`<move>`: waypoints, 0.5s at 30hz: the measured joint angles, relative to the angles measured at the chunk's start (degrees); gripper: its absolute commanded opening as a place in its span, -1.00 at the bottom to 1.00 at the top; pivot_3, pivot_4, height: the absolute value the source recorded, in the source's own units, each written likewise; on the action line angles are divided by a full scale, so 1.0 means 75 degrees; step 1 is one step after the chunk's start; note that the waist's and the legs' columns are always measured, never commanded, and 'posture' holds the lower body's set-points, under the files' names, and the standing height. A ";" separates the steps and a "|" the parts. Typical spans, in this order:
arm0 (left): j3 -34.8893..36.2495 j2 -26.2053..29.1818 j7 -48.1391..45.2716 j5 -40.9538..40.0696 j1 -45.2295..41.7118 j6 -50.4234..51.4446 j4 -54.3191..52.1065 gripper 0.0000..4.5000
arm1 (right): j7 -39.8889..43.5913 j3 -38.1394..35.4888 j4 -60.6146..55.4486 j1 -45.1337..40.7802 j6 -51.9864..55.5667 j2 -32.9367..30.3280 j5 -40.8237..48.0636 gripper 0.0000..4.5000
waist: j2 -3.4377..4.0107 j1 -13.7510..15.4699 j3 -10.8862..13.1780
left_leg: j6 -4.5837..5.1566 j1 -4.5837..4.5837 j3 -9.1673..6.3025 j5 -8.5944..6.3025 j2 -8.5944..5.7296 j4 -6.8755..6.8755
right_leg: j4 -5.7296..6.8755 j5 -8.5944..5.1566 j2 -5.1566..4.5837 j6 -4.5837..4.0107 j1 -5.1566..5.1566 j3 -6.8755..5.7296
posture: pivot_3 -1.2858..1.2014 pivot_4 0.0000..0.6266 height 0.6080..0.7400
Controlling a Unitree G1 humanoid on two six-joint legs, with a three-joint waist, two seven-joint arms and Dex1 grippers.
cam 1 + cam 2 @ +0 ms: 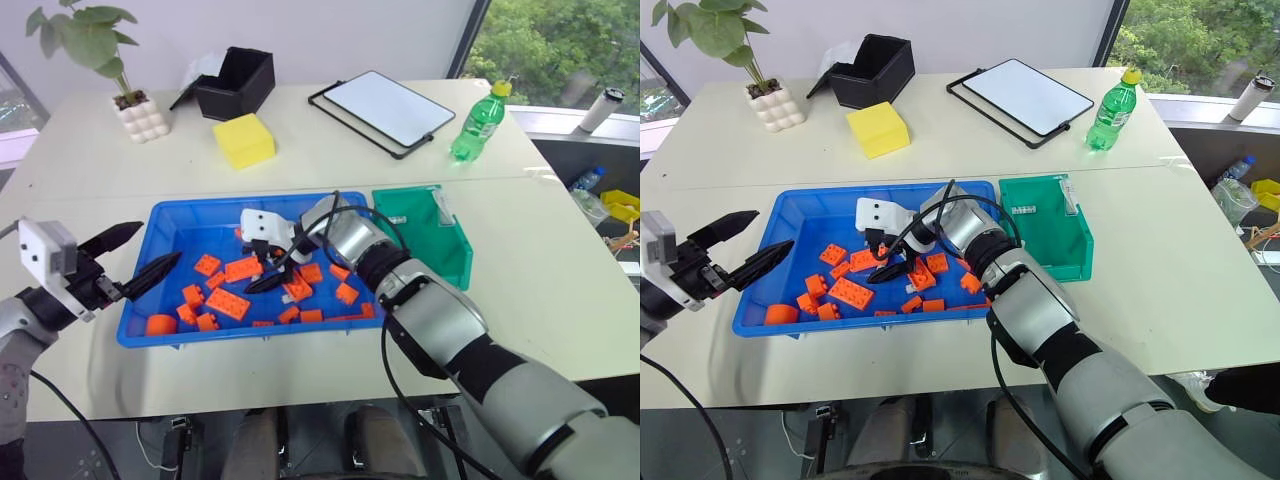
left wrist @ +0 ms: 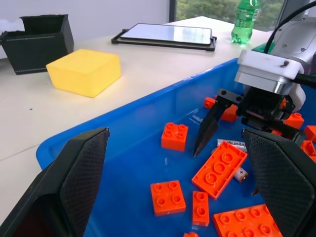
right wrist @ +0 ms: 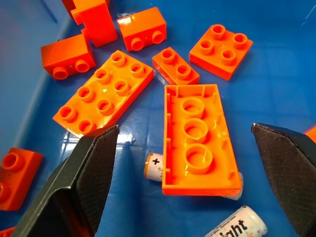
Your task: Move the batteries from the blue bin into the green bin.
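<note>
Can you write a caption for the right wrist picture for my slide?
Open right gripper hovers over batteries half hidden under an upside-down orange brick in the blue bin.

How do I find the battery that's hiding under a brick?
Look in the big blue bin, right under the robot's right hand, which hangs open above it. An upside-down orange brick lies there, hollow side up. The battery pokes out from under its edge: a small whitish cylinder with a plus sign, unlike the orange bricks around it.
</note>
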 measured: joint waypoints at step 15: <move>-0.0011 -0.0049 0.0079 0.0141 -0.0002 -0.0178 0.0033 1.00 | 0.0122 -0.0368 -0.0123 -0.0009 0.0118 0.0118 -0.0050 -0.18 | 0.0000 -0.0079 0.0000 | -0.0003 0.0000 0.0000 0.0001 -0.0001 -0.0008 | -0.0001 0.0000 -0.0001 0.0000 -0.0002 0.0000 | 0.03 -0.52 1.00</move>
